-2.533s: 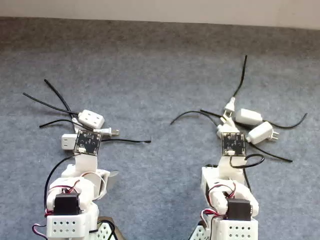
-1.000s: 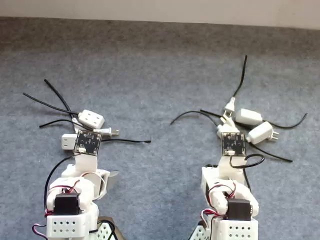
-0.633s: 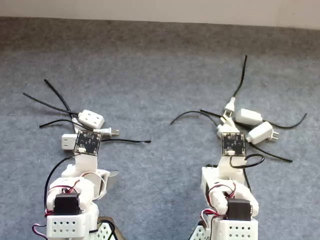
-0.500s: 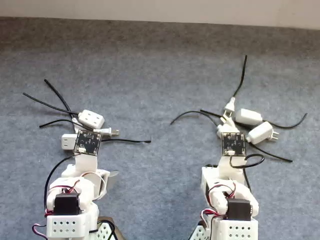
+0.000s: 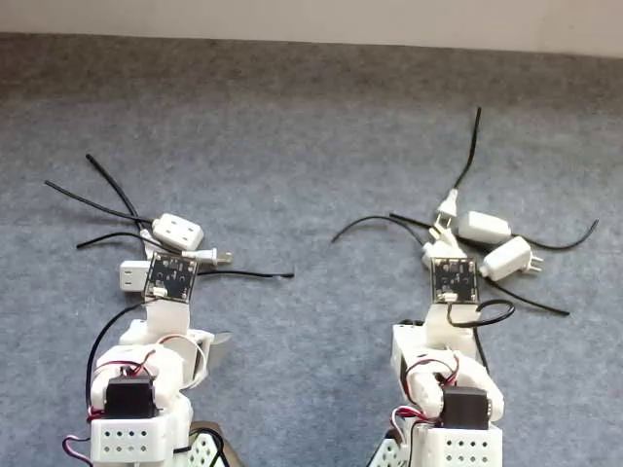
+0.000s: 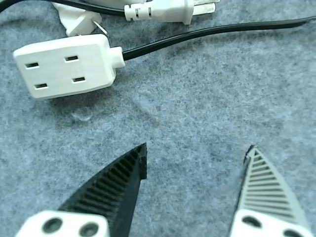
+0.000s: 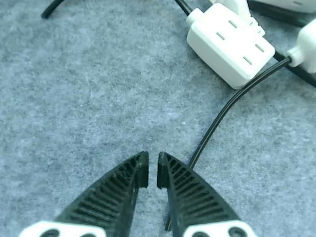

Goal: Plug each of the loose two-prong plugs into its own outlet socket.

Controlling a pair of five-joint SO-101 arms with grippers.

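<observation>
In the left wrist view, my left gripper (image 6: 197, 150) hangs open over bare carpet. A white outlet socket (image 6: 66, 65) on a black cord lies just beyond it. A white two-prong plug (image 6: 163, 9) and a smaller plug (image 6: 76, 22) lie farther off. My right gripper (image 7: 152, 158) is shut on nothing, low over the carpet. A white outlet socket (image 7: 229, 42) lies ahead of it, and a black cord (image 7: 222, 116) runs alongside one finger. The high view has two sockets (image 5: 178, 231) and a plug (image 5: 204, 256) by the left arm. By the right arm lie sockets (image 5: 484, 228) and plugs (image 5: 447, 206).
Thin black cords (image 5: 97, 204) fan out over the grey carpet (image 5: 311, 175) on the left. More cords (image 5: 569, 238) trail out on the right. A pale wall edge (image 5: 311, 19) runs along the back. A wide strip of carpet separates the two clusters.
</observation>
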